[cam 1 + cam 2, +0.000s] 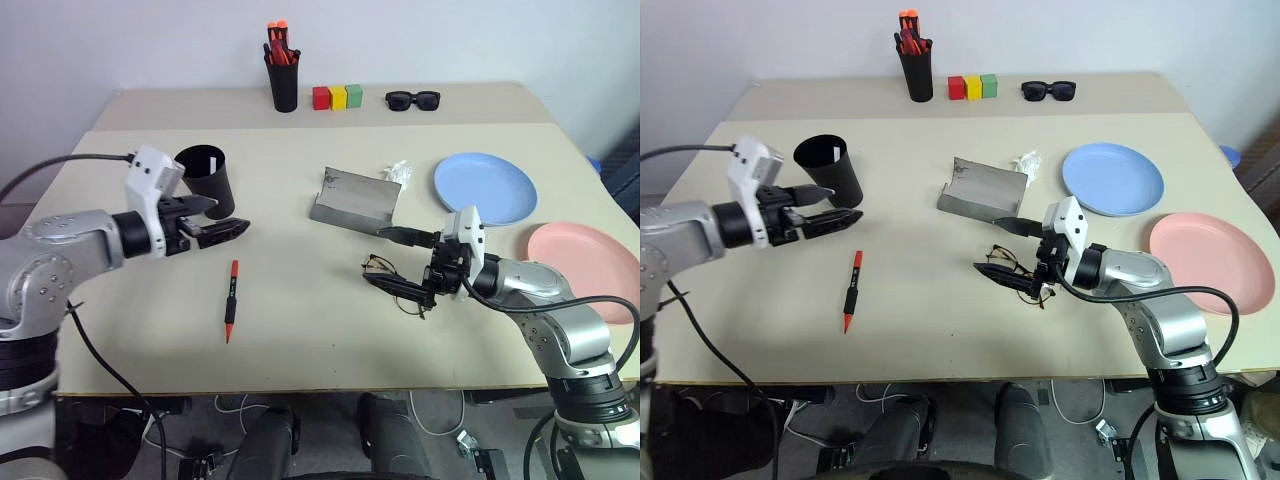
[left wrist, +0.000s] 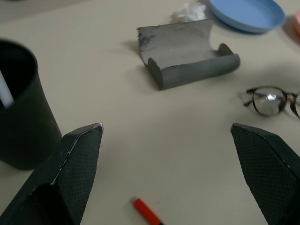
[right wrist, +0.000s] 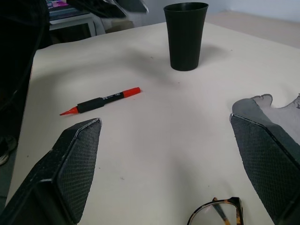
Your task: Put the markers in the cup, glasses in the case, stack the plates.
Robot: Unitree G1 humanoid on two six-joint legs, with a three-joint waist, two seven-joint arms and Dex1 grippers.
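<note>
Two round shallow plates at 2 to 3 o'clock on the beige table (image 1: 300, 330): light blue plate (image 1: 485, 187), pink plate (image 1: 585, 265) beside it, apart, unstacked. Grey felt-like case (image 1: 352, 199) lying open near centre. Plain black tapered cup (image 1: 206, 181) upright at 10 o'clock. Thin wire-rimmed glasses (image 1: 392, 280) at 4 o'clock of the case. Black marker (image 1: 231, 299), red-capped, at 6 o'clock of the cup. Left gripper (image 1: 222, 219) and right gripper (image 1: 410, 268) both spread wide, empty.
</note>
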